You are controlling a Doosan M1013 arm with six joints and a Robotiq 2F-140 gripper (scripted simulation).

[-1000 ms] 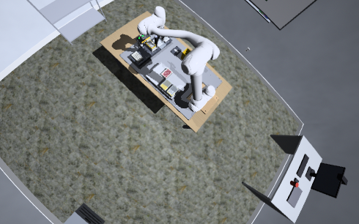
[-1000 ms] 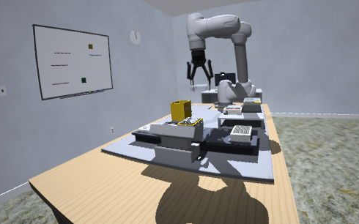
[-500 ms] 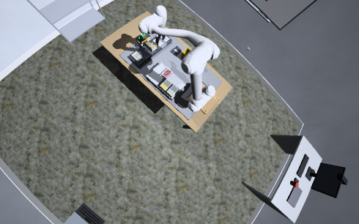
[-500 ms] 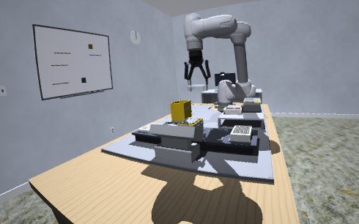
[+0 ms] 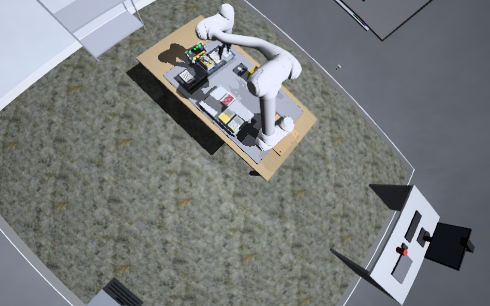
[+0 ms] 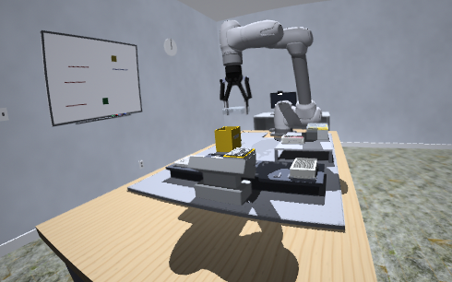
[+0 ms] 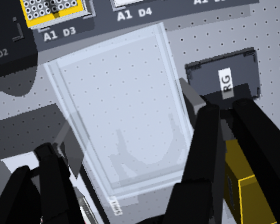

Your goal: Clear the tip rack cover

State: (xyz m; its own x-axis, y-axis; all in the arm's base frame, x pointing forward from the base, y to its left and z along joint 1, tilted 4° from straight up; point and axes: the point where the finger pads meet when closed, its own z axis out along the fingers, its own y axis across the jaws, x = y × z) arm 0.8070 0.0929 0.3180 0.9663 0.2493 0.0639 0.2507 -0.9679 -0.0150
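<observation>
My gripper (image 6: 237,111) (image 7: 130,109) is shut on a clear cover (image 6: 233,110) (image 7: 116,90), held by its two long sides. The cover hangs level, high above the deck, clear of the rack and the bin. The tip rack (image 5: 206,61) (image 7: 53,7) with a yellow rim stands at D3 with no cover on it; its tips show. Only its near end shows in the wrist view, so whether it sits fully flat I cannot tell. The yellow waste bin WASTE (image 6: 226,139) (image 7: 232,162) stands upright, right of the cover in the wrist view. The RESUME key cannot be made out.
The dark regrip nest RG (image 5: 242,67) (image 7: 203,76) is beside the bin. A white plate (image 7: 131,3) shows at D4. The reservoir (image 5: 187,76) (image 6: 303,169) stands at D1. A red-topped rack (image 5: 227,99) (image 6: 292,138) stands on a white raised platform. The panel (image 5: 196,50) stands behind the deck positions.
</observation>
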